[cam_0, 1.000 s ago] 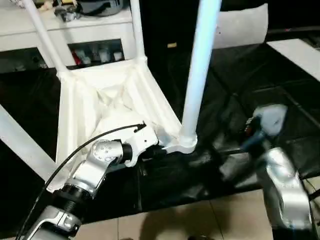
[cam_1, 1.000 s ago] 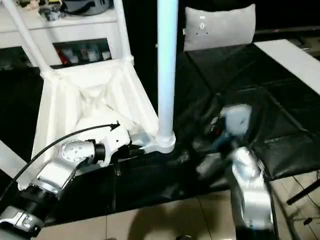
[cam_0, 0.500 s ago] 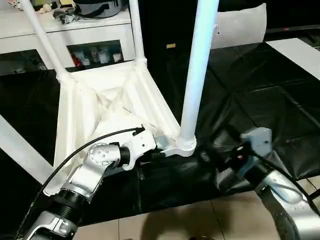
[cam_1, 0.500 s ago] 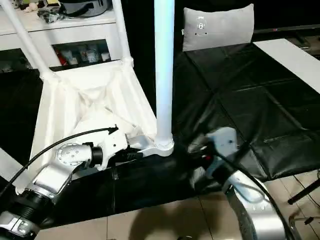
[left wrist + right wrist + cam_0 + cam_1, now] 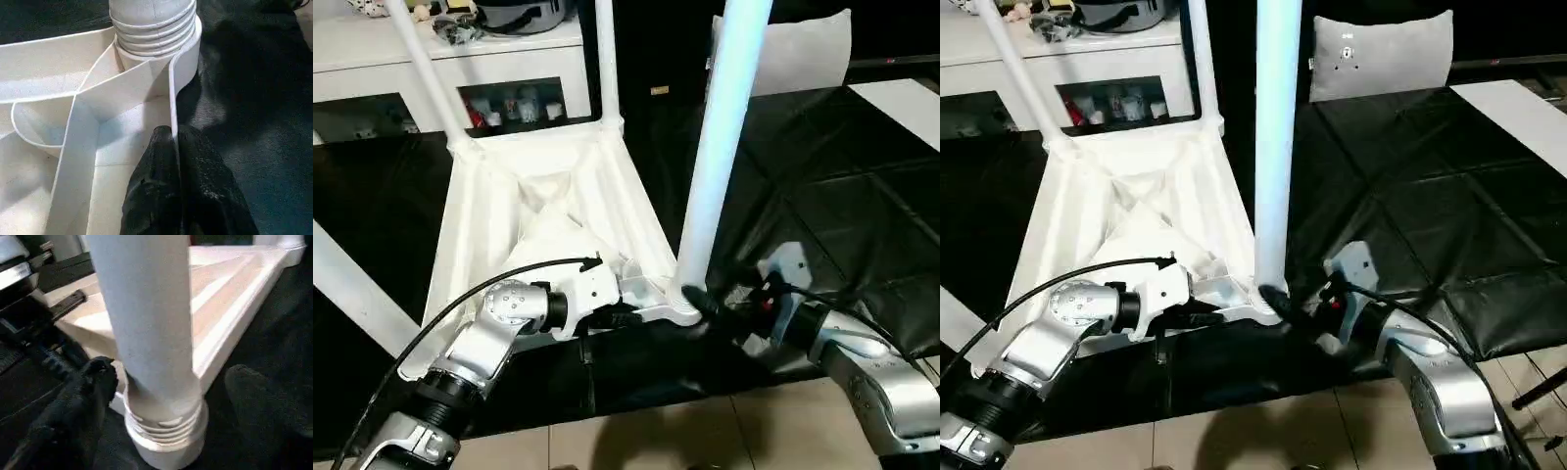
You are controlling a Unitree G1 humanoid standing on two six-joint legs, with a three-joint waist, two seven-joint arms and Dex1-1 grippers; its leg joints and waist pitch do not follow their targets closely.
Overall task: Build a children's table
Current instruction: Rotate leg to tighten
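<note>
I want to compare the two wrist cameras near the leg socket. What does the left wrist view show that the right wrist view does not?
Left wrist view alone: the left gripper shut on the thin rim wall of the upturned tabletop, with inner ribs beside it.

Right wrist view alone: the right gripper open, its fingers on either side of the upright leg.

Both: the leg's ridged lower end seated in the corner socket, and the black mat.

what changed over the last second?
The right gripper swung in from out on the right to the base of the near leg; its open fingers now straddle the leg just above the corner socket, not yet closed. The left gripper stays clamped on the tabletop's rim. The table has shifted slightly.
</note>
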